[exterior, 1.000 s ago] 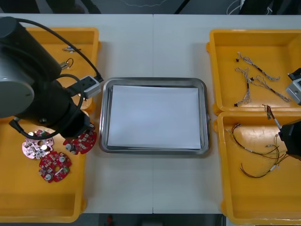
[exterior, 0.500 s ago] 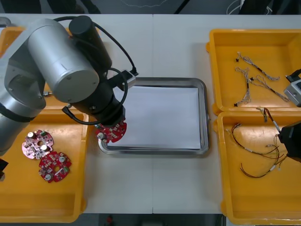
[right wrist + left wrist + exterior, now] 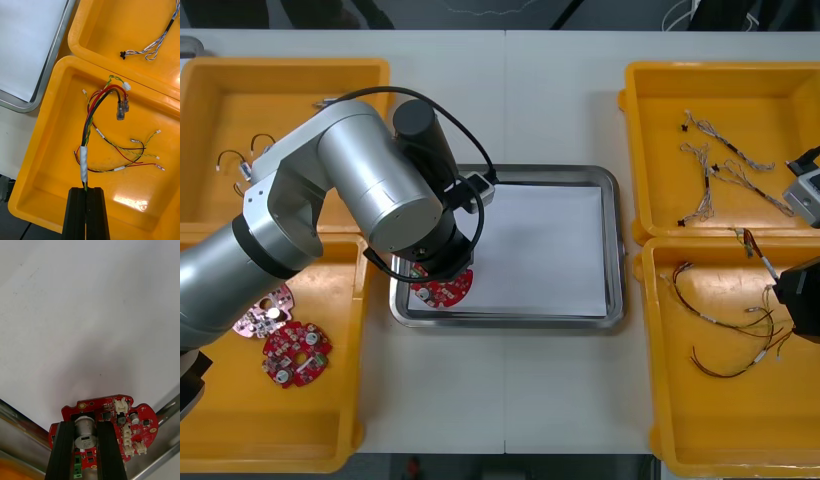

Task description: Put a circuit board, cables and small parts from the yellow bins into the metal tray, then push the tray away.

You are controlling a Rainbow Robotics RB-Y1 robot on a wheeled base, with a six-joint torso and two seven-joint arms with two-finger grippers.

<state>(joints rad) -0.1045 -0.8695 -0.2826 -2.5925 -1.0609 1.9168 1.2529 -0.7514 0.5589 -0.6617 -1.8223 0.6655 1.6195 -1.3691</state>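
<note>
My left fingers (image 3: 66, 442) are clamped on a round red circuit board (image 3: 127, 423), pinching the silver can that stands on its face, since that gives a firmer hold than the thin edge would. In the front view the board (image 3: 443, 290) hangs at the lower left corner of the metal tray (image 3: 510, 172), over the white inside (image 3: 90, 315); I cannot tell whether it touches the sheet. I judge the corner is used to leave the rest of the sheet free for cables and parts.

At the right edge of the front view my right fingers (image 3: 78, 210) are closed on a taped cable bundle (image 3: 87, 123) of black, red and yellow strands. It is gripped by one end, and its connectors hang over the lower right yellow bin (image 3: 37, 168), ready, I think, to follow the board across.

Around me: two more boards (image 3: 297, 352) lie in the lower left yellow bin (image 3: 270, 420), small metal parts (image 3: 240, 165) in the upper left bin (image 3: 290, 100), twisted blue and white cables (image 3: 720, 170) in the upper right bin (image 3: 740, 90), and loose thin cables (image 3: 725, 335) under the held bundle.

What stands in the way is mostly me: my left arm (image 3: 370, 190) covers the tray's left side (the raised rim sits close to the board too), so the bundle should wait or come in on the right.
</note>
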